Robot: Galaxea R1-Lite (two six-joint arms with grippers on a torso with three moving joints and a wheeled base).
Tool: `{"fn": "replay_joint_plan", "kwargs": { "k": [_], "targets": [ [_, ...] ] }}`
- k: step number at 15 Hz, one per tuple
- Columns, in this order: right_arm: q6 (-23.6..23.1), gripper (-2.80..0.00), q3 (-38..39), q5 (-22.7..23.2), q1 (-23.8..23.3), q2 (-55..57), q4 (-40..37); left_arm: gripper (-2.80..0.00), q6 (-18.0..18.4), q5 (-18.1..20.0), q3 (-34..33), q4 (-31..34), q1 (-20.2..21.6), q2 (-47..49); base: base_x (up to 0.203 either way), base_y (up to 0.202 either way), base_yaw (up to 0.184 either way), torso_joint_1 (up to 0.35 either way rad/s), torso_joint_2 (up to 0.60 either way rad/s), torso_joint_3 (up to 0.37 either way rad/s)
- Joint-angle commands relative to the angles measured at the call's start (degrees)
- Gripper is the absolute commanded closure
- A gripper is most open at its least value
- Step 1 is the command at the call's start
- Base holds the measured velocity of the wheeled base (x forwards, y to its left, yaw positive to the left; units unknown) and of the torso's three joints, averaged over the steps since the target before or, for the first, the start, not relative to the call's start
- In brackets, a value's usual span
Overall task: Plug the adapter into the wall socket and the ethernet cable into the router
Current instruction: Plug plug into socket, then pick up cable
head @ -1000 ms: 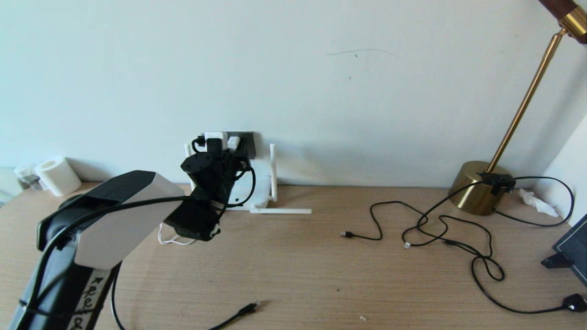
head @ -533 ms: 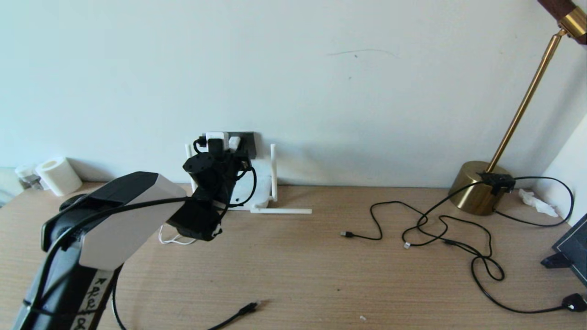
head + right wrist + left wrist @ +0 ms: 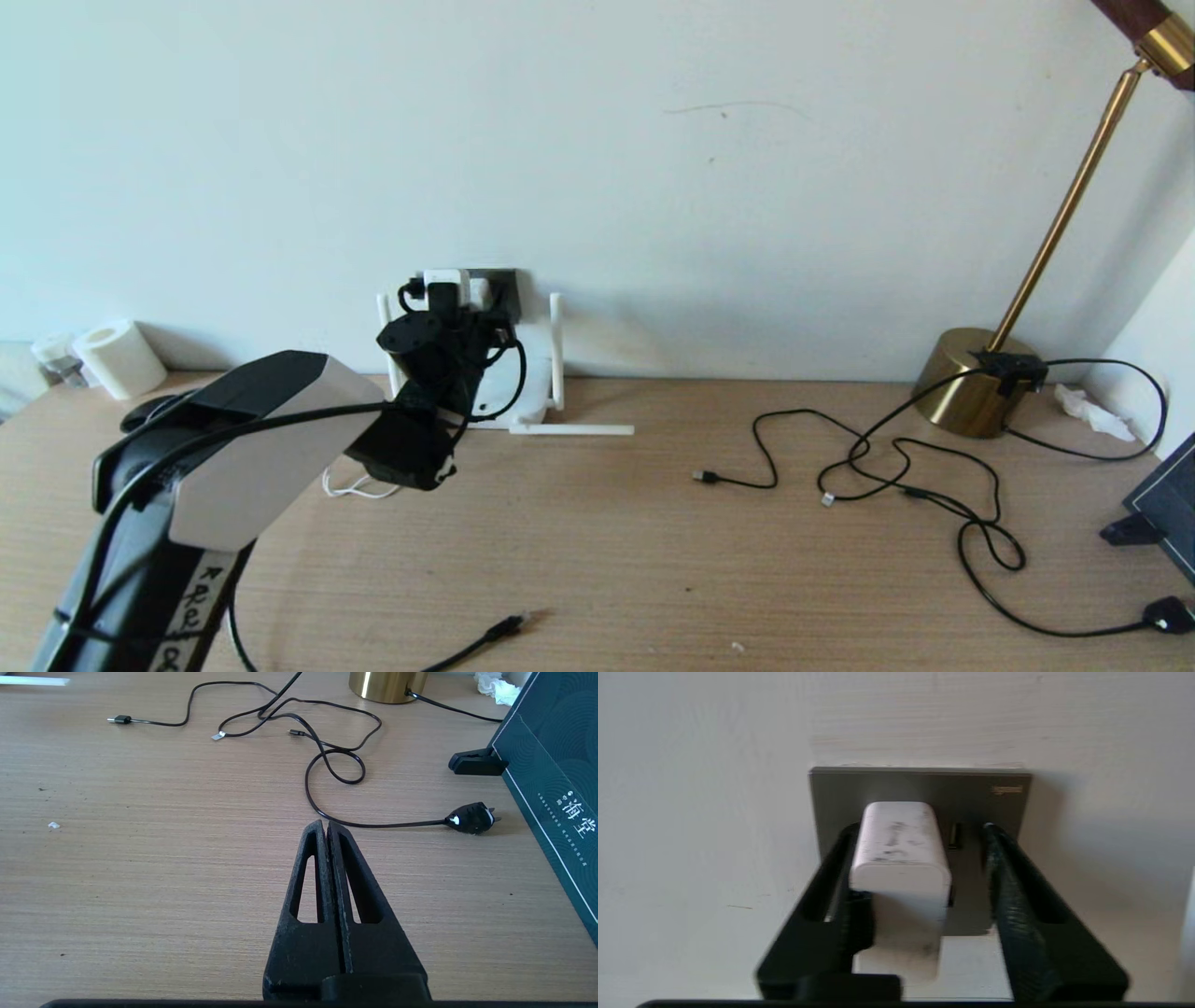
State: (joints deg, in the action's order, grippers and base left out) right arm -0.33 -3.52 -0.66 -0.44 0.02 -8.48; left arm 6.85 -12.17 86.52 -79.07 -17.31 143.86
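My left gripper is up at the wall, its 2 fingers spread on either side of the adapter. 1 finger lies against the adapter's side; the other finger stands clear of it with a plain gap, so nothing is clamped. The adapter sits pressed against the wall socket, but its pins are hidden behind its own body, and its thin cord is out of sight in my wrist view. From the head view my own wrist covers most of the socket and much of the router below it; I can make out 2 upright antennas and 1 lying flat on the desk, the ports not at all. A loop of white cord peeks out beneath my forearm.

The ethernet cable lies on the desk near the front edge, its plug free and its length cut off by the frame.

My right gripper hangs over the desk with its fingers pressed together, holding nothing, near thin black cables and a brass lamp base.
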Motion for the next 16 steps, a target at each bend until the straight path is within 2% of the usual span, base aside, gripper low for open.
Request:
{"fn": "replay_joint_plan", "kwargs": {
  "k": [1, 7, 16],
  "targets": [
    [0.0, 0.00, 0.0, 0.0, 0.0, 0.1, 0.0, -2.80, 0.0, -0.1, 0.1, -0.5, 0.0, 0.0, 0.000, 0.000, 0.000, 0.000, 0.00, 0.000],
    [0.0, 0.00, 0.0, 0.0, 0.0, 0.1, 0.0, -2.80, 0.0, -0.5, -0.7, -0.8, 0.1, -0.9, 0.000, 0.000, 0.000, 0.000, 0.00, 0.000],
    [0.0, 0.00, 0.0, 0.0, 0.0, 0.1, 0.0, -2.80, -0.1, -1.8, -8.1, -2.1, 0.1, -5.9, 0.000, 0.000, 0.000, 0.000, 0.00, 0.000]
  ]
}}
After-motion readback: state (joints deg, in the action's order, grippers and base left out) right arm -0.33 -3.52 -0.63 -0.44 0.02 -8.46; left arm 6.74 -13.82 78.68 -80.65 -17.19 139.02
